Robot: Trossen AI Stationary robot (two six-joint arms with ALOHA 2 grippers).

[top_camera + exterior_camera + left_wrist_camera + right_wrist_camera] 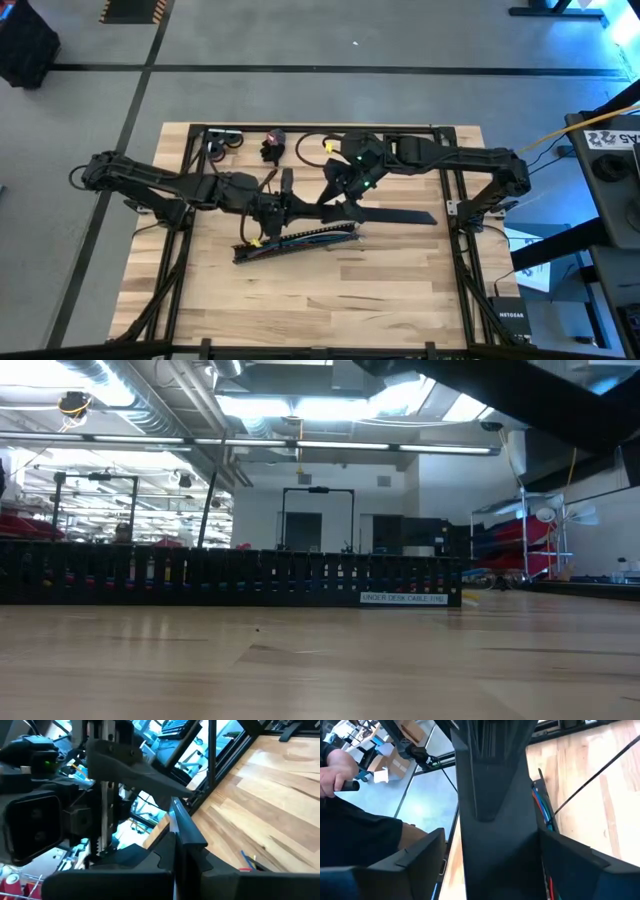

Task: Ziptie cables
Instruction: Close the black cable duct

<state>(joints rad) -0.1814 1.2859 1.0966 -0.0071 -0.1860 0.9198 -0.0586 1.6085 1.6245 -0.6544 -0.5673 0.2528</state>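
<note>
Near the middle of the pale wooden bench (pixel 300 300), a long black slotted plastic channel (pixel 295 242) is seen lying flat, with the thin red and blue cables (pixel 543 807) laid inside it. Above the channel the left gripper (pixel 282 192) is held, and the right gripper (pixel 345 205) is placed just over its right end, beside a flat black cover strip (pixel 400 215). The left gripper's jaws are closed, and the right gripper's jaws are mostly open. A thin straight dark ziptie (pixel 600 772) is seen slanting across the bench.
</note>
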